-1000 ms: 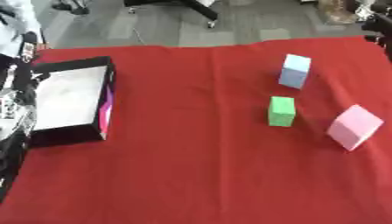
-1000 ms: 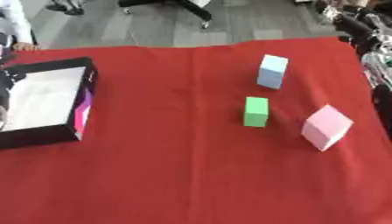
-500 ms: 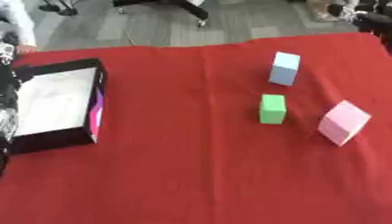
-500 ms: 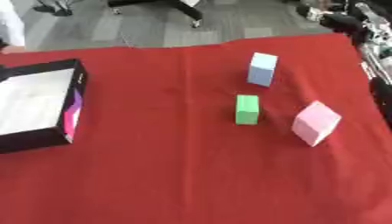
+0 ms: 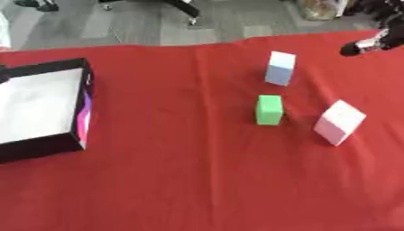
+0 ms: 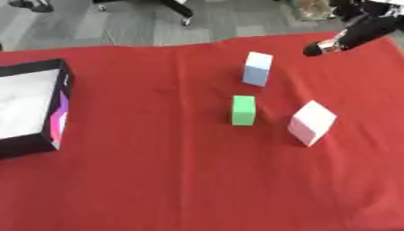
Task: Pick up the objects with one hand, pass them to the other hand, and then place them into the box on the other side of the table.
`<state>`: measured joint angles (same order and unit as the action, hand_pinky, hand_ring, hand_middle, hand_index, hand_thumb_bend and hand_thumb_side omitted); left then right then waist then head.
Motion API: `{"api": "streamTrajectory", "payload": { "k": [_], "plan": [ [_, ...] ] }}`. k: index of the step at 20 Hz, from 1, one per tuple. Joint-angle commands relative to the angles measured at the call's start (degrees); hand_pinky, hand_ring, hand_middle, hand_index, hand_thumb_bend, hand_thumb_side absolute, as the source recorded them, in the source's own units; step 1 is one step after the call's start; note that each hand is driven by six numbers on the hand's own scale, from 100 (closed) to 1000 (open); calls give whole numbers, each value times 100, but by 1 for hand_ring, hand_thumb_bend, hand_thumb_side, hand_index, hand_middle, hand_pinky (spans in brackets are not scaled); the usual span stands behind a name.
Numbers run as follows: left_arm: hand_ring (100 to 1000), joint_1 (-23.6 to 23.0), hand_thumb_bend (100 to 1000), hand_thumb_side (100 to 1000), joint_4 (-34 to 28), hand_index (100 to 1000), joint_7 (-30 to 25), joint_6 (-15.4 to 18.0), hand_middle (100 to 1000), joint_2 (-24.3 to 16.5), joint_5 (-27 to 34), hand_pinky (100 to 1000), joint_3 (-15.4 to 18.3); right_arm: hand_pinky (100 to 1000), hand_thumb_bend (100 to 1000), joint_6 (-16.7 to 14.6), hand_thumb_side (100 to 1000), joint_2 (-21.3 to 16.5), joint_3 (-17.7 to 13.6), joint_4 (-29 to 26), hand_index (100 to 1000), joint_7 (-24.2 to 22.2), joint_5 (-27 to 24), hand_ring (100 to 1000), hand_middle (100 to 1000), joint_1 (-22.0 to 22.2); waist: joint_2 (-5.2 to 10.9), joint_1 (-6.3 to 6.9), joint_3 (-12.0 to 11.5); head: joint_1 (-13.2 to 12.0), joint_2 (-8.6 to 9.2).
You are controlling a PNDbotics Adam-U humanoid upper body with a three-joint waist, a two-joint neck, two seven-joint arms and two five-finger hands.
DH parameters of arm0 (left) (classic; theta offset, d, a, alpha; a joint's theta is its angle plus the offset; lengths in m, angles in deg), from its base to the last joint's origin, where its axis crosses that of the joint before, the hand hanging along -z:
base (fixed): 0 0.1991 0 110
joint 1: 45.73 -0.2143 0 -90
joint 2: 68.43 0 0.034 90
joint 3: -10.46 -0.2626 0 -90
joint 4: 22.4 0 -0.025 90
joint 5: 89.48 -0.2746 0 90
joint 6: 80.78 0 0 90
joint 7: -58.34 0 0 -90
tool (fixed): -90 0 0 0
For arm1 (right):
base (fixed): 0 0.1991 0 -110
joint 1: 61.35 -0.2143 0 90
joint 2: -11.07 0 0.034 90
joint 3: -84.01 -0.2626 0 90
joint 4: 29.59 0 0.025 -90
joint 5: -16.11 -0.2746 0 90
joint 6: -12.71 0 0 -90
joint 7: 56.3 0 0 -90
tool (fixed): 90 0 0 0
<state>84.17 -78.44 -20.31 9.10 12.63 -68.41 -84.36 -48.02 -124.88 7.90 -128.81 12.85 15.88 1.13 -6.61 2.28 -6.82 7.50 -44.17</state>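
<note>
Red cloth is covering the whole bench (image 6: 158,180), seen from above. At the far left a black box (image 6: 55,90) with a pale floor is sitting close to the bench's left edge, partly cut off by the view. A strip of purple or pink is showing along its outer right wall; whether that is an object or part of the box is not clear. Otherwise the box is looking empty, so the task appears barely begun.

Moving right, a wide stretch of bare cloth is lying between the box and the objects, giving plenty of open room for carrying and handing over. The near half of the bench is also bare.

Right of centre, three blocks are resting on the cloth, none touching another. A pale blue block (image 6: 256,68) is standing farthest back, a green block (image 6: 243,110) is lying just in front of it, and a pink block (image 6: 312,122) is sitting to the right, tilted, nearest the right edge.

At the upper right, the right hand (image 6: 335,44) is hanging over the far right corner of the bench, near the blue block but clear of it and holding nothing. Whether its fingers are spread or curled cannot be told. Only a fingertip of the left hand is showing, at the left edge of the left eye view.

All three blocks are waiting to be picked up, passed and placed.
</note>
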Motion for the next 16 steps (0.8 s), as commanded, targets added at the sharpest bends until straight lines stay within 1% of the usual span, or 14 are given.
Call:
{"api": "streamTrajectory", "payload": {
  "k": [1, 4, 6, 7, 11, 16],
  "plan": [
    [858, 87, 509, 750, -163, 902, -10, -17, 849, -279, -48, 845, 7, 915, 751, 184, 318, -513, -79, -469, 932, -22, 77, 910, 874, 230, -52, -73, -10, 33, 5],
    [859, 79, 509, 750, -185, 902, -9, -29, 849, -302, -37, 845, 7, 914, 742, 307, 298, -664, -31, -717, 928, -6, 164, 908, 870, 598, -83, -53, -6, 64, 5],
    [859, 71, 508, 750, -200, 902, -13, -36, 849, -306, -29, 845, 0, 912, 716, 389, 301, -706, 15, -767, 921, -11, 211, 904, 864, 766, -100, -39, -2, 90, 5],
    [859, 66, 508, 750, -211, 902, -16, -38, 849, -307, -24, 845, -3, 913, 717, 428, 301, -721, 41, -771, 922, 4, 218, 905, 864, 834, -110, -31, 1, 106, 5],
    [858, 31, 508, 749, -257, 902, -16, -45, 848, -326, -5, 845, -3, 911, 732, 544, 323, -746, 96, -831, 922, 99, 156, 903, 862, 1003, -140, -7, 27, 164, 5],
    [859, -13, 508, 749, -268, 901, 2, -48, 848, -322, 32, 845, 2, 909, 749, 718, 353, -712, 9, -1032, 923, 283, -155, 901, 859, 1139, -174, 0, 77, 207, 5]
  ]
}}
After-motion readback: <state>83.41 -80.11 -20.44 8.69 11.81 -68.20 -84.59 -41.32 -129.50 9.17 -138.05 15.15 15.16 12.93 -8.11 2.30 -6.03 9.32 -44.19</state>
